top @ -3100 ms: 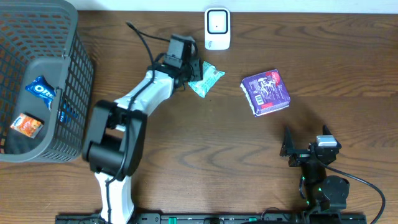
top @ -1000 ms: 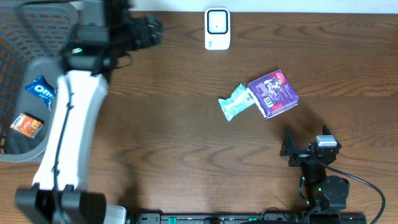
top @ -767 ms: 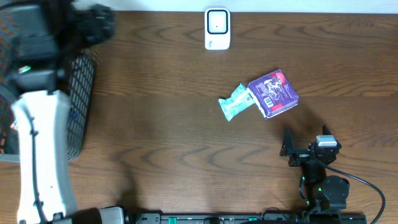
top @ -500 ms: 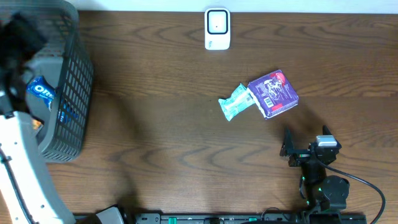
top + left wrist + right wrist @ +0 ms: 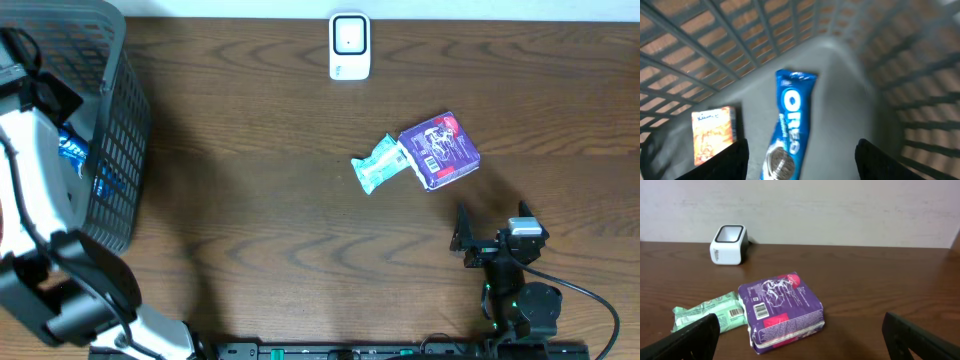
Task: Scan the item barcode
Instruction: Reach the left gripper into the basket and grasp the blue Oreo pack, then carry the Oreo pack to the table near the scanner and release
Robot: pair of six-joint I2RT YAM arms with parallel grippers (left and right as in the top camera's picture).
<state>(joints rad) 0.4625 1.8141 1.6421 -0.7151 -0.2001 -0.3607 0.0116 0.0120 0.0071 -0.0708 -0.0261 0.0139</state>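
My left gripper [image 5: 802,160] has swung into the grey mesh basket [image 5: 715,30] and hangs spread, empty, over the blue Oreo packet [image 5: 792,125]. My right gripper [image 5: 802,337] gapes wide near the green foil packet [image 5: 707,311].

You can read "OREO" on the blue pack [image 5: 790,125] in the basket [image 5: 715,30]; the orange box [image 5: 714,134] carries print too blurred to read.

From above, the left arm [image 5: 25,170] hides part of the blue Oreo pack [image 5: 72,150] in the basket [image 5: 115,120]. In the left wrist view the bottom edge cuts off the pack's lower end, the left fingers [image 5: 727,160] show only as dark tips, and the right basket wall is blurred. The right fingers [image 5: 685,337] cover the lower edge of the green packet [image 5: 715,309].
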